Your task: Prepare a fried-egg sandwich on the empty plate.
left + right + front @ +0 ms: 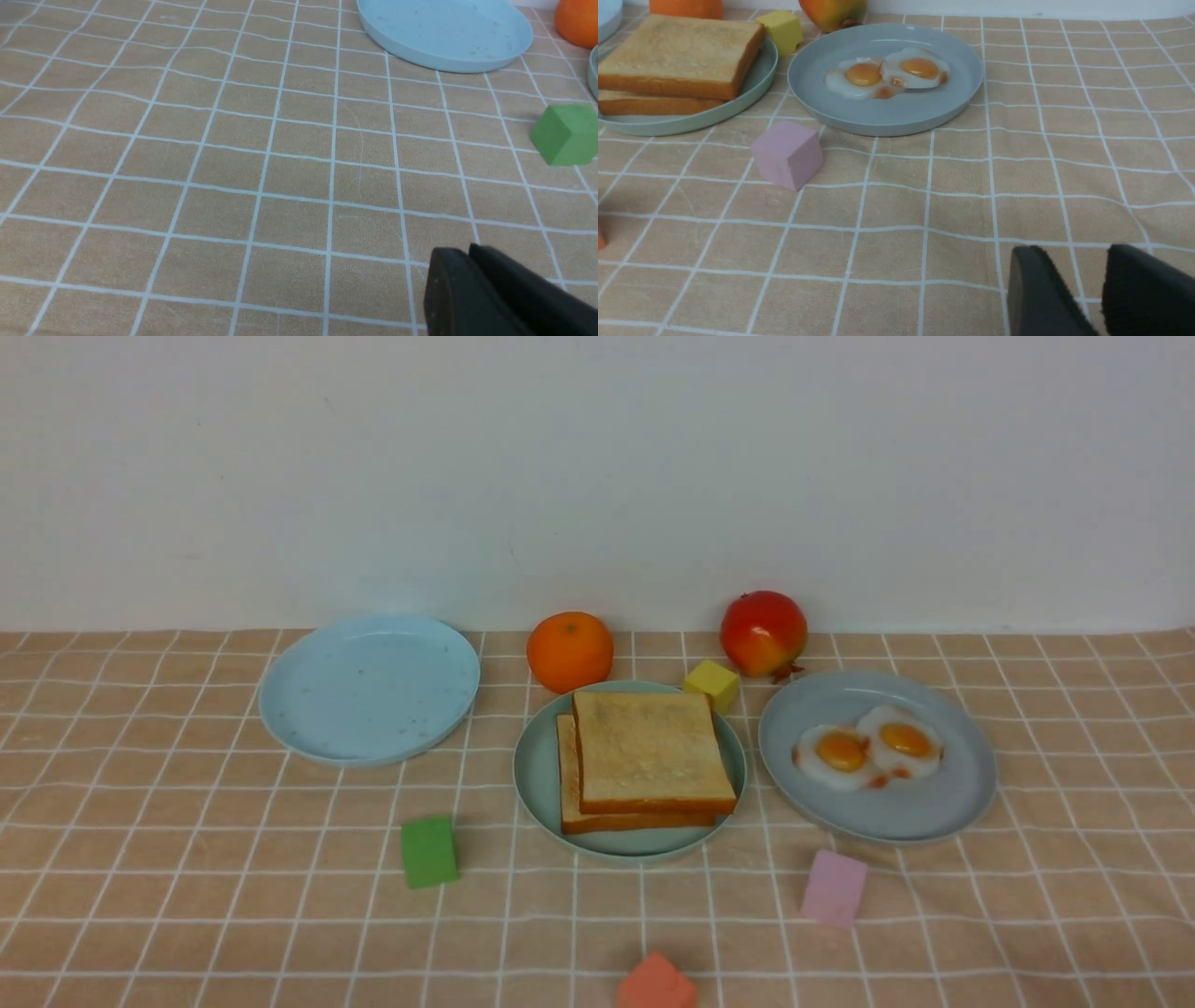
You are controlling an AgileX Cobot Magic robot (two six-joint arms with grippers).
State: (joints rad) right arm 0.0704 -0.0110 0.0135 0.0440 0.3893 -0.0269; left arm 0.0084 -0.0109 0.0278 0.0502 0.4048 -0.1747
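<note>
Toast (649, 751): 2 slices lay stacked, top one offset, on the green plate (537, 775), not yet split for a sandwich. Two eggs (868, 747) sat side by side, edges touching, in the grey plate (962, 793) just right of the green plate. Blue plate (369, 686), left of the green plate & apart from it, held nothing, so prob. the build spot. Bread & eggs looked sorted by plate for easy picking. Left gripper (462, 252) hung over bare cloth well left of the green plate, jaws pressed together, nothing in them. Right gripper (1078, 254), near side & right of the green plate, had jaws partly apart w/ a clear gap, also holding nothing.
</note>
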